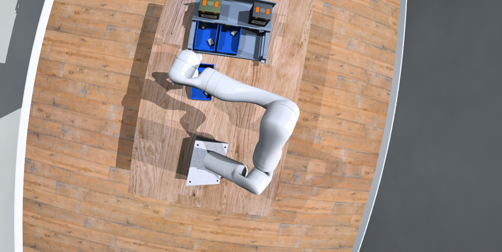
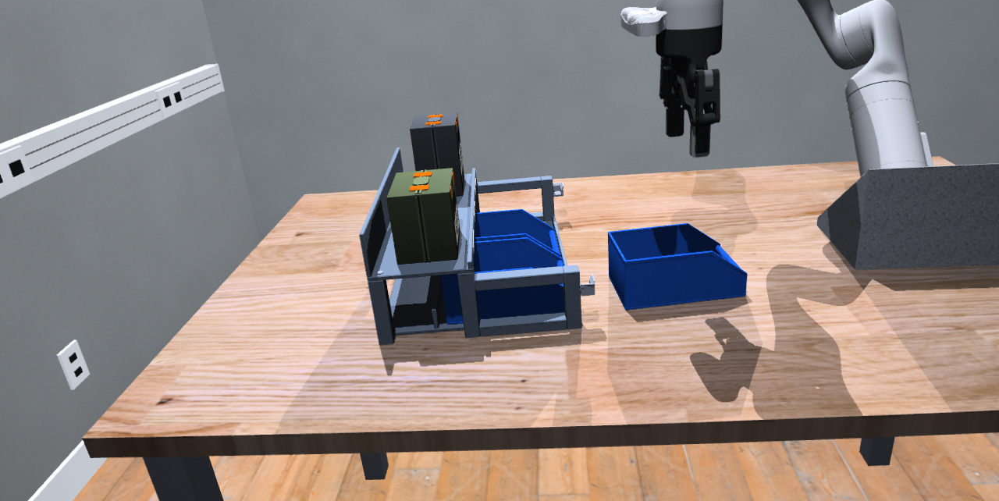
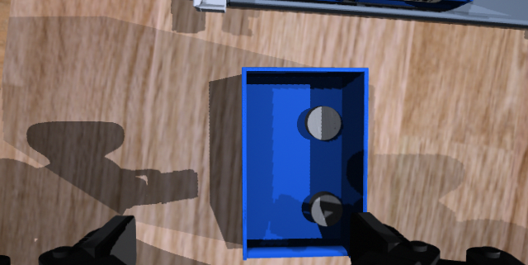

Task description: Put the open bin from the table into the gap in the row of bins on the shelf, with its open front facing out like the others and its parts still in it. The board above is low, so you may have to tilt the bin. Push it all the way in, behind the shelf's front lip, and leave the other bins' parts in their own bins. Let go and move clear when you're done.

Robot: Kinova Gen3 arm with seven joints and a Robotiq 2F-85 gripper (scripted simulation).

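Observation:
A blue open bin (image 1: 200, 94) (image 2: 680, 282) (image 3: 285, 153) stands upright on the table, its low front away from the shelf. Two round grey parts, one (image 3: 323, 123) towards the back and one (image 3: 327, 210) towards the front, lie in it. My gripper (image 2: 687, 141) (image 3: 243, 238) is open and empty, high above the table by the bin; the arm hides it in the top view. The grey shelf (image 1: 250, 55) (image 2: 572, 299) holds two blue bins, one (image 1: 206, 36) at the left end and one (image 1: 228, 41) beside it, with small parts inside. The gap (image 1: 250, 42) is at the row's right end.
On the upper board stand a green box (image 1: 210, 3) (image 2: 422, 218) at the left and a dark grey box (image 1: 261, 12) (image 2: 436, 148) at the right. Side rails and small hooks (image 2: 588, 286) flank the shelf front. The arm's base (image 1: 201, 169) (image 2: 915, 218) stands beyond the loose bin.

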